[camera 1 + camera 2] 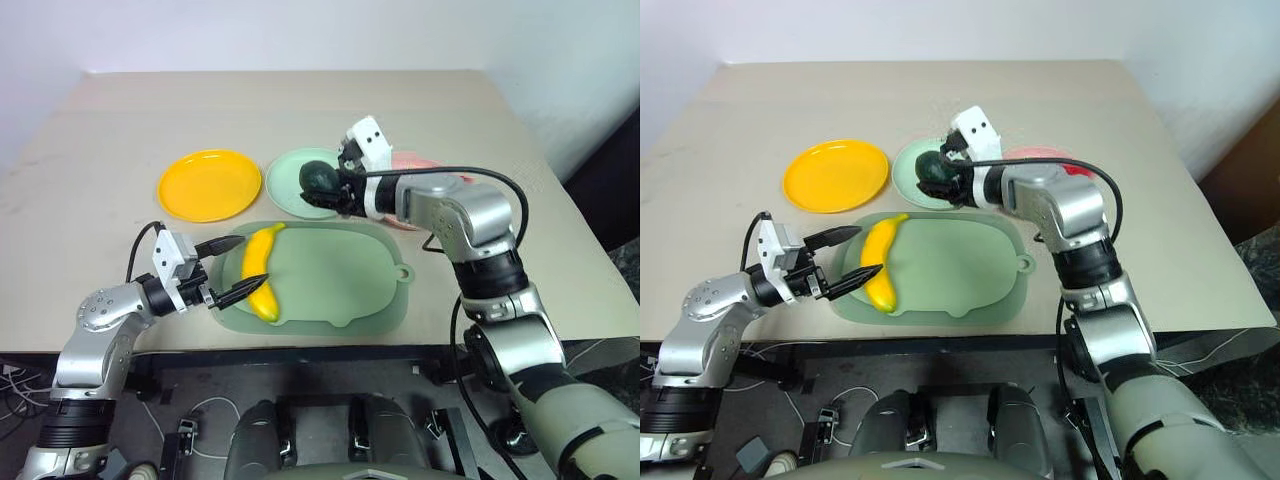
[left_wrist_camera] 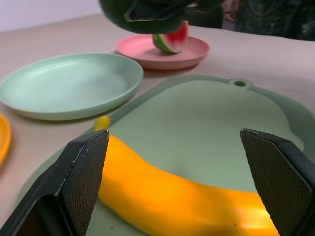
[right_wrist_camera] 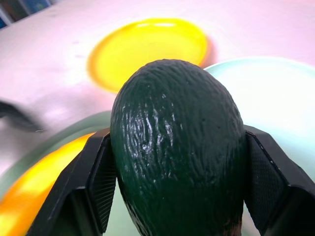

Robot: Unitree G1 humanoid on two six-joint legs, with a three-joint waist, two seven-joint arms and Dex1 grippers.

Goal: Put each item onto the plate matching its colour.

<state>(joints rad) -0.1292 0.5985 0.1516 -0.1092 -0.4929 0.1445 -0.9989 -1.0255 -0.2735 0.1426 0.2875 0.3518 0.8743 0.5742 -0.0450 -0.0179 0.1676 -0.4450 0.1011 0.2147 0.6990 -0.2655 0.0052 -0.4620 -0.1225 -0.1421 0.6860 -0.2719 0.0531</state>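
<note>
My right pincer (image 1: 335, 187) is clamped on the avocado (image 1: 320, 177), one finger on each flank, and I hold it above the mint plate (image 1: 290, 180) because green belongs with green; it hangs over the dish, not yet set down. I grip it across its middle so the fat egg shape cannot squirt out either end. From the right wrist it is dark green with a pebbled, faintly glossy skin, its rounded tip pointing away from me.

My left pincer (image 1: 232, 268) stands wide apart, both fingers reaching in from the left of the banana (image 1: 260, 283), level with the table and touching nothing that I can see. I keep it there, I judge, so that it is ready to close on the fruit once the avocado is settled. The banana is long, curved and bright yellow, and lies on the tray (image 1: 350, 275), its stem end toward the plates.

The yellow plate (image 1: 209, 184) waits bare beside the mint one. The watermelon (image 2: 171, 40), red with a green rind, already sits on the pink plate (image 2: 147, 51), so that pair looks done.
</note>
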